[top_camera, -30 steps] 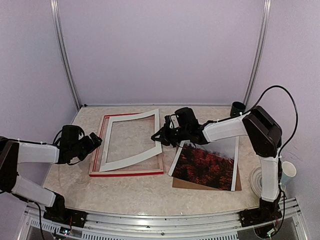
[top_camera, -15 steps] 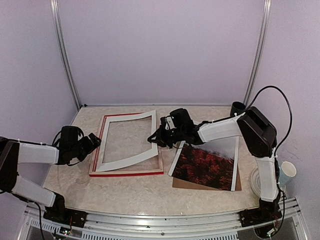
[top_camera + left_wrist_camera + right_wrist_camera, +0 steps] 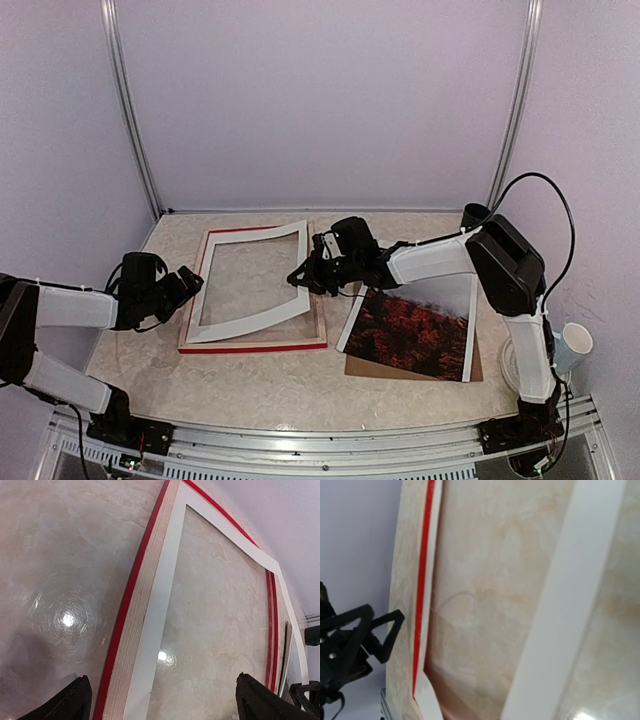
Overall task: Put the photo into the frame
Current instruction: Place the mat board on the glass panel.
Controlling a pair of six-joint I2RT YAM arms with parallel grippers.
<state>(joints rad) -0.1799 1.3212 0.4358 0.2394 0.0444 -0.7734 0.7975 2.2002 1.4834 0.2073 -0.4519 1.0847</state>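
Top external: pinching white card mat over thin red frame with right end effector, left end effector gaping; probably fetching autumn-tree paper photo next.

On the table, left of centre: the frame, lying flat, with the mat resting over its opening, raised along the right side. Just right of the frame: the photo, lying on a backing panel. Just left of the frame, apart from it: the left gripper. At the mat's right edge: the right gripper. Behind the photo, in the back right corner: a cup
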